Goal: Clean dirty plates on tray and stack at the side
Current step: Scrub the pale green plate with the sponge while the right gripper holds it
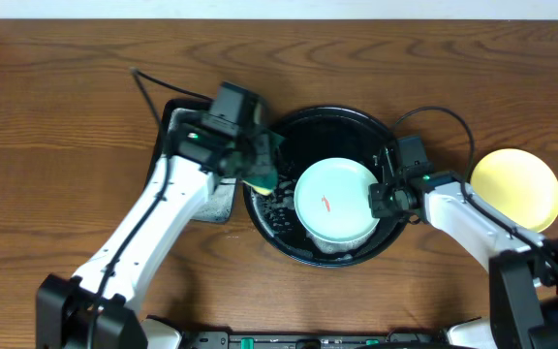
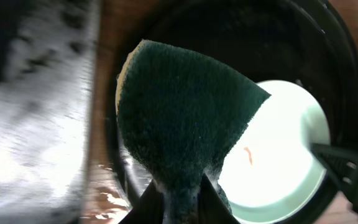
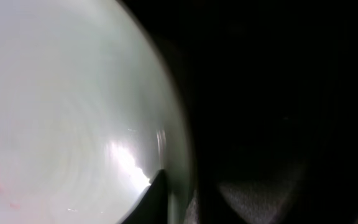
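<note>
Mint plate (image 1: 332, 199) is sat in the black tray (image 1: 327, 112), rim pinched by the right fingers (image 3: 156, 198). Sponge (image 2: 179, 118) is clamped in the left fingers (image 2: 146, 204). Plate's reckoned light, stiff and glossy, probably slippery, so best gripped at the rim.

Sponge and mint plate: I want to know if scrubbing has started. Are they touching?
Apart. Overhead shows a strip of bare black tray between the sponge and the plate.

Soft, even light falls from above on the table (image 1: 66, 87) — shadows stay faint. Up close the plate (image 3: 55, 93) washes out in white glare, the tray (image 3: 278, 93) sinks into black — the sponge (image 2: 185, 118) blurs.
</note>
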{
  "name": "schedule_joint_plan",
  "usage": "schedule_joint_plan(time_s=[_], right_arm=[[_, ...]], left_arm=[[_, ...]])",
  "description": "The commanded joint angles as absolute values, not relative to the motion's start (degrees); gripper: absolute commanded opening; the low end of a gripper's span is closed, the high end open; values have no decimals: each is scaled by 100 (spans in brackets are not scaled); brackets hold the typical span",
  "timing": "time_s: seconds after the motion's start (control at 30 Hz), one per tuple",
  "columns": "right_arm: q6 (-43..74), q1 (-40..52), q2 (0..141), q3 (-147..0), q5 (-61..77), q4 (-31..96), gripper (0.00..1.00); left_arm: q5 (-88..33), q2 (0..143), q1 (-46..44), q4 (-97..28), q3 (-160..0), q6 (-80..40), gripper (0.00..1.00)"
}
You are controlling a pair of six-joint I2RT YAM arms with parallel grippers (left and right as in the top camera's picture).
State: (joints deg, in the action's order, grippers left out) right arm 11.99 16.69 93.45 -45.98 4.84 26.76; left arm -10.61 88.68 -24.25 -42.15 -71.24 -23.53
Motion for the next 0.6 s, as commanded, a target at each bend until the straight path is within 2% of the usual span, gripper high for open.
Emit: schedule_joint_plan(time_s=[0.0, 0.23, 0.57], right_arm=[[1522, 1723, 9511, -4606, 311, 2652, 1], [2366, 1726, 9515, -4606, 130, 2641, 1], [2482, 1726, 9515, -4606, 128, 2650, 1]], left_arm=[[-1157, 9115, -2727, -4097, -7210, -2958, 8], [-1160, 9988, -3538, -3345, -7207, -3824, 8], [-1160, 11118, -4313, -2440, -7207, -4751, 7]])
